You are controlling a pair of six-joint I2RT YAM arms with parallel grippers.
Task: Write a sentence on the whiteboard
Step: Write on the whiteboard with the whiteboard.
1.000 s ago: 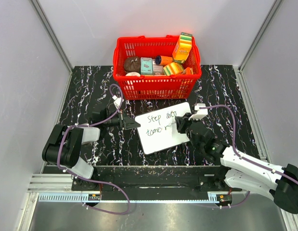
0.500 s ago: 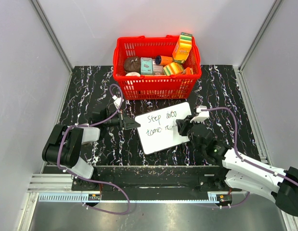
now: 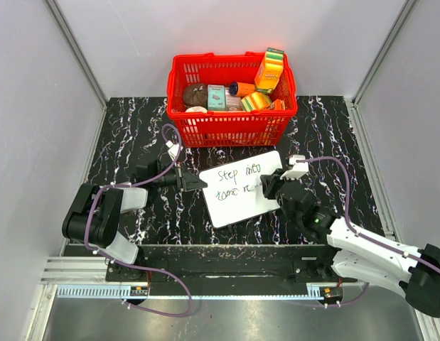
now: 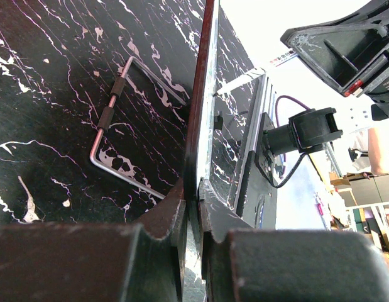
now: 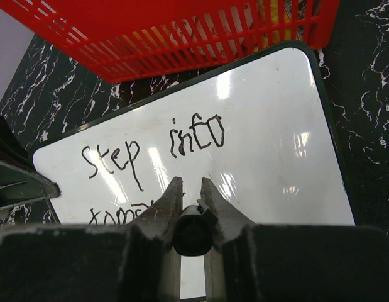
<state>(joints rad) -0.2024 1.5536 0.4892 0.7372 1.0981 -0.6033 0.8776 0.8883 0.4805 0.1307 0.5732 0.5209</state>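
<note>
The whiteboard (image 3: 242, 190) lies tilted on the black marbled table (image 3: 134, 135), just in front of the red basket (image 3: 232, 99). The sentence (image 3: 237, 183) runs in two black handwritten lines; "step into" (image 5: 150, 146) reads clearly, and the second line is partly hidden behind my right fingers. My left gripper (image 3: 196, 183) is shut on the board's left edge; in the left wrist view the left gripper (image 4: 193, 192) pinches the board's edge (image 4: 203, 94), seen edge-on. My right gripper (image 3: 268, 187) is over the board's right half, and in the right wrist view the right gripper (image 5: 189, 184) is shut on a black marker (image 5: 193, 229).
The red basket (image 5: 181, 31) holds several packages and stands right behind the board. A bent metal rod (image 4: 115, 126) sticks out from the board's back as its stand. Walls close in the table on the left, back and right.
My right gripper has shifted slightly to the right along the second line, and a little more black writing shows there. The left gripper and the board have stayed put.
</note>
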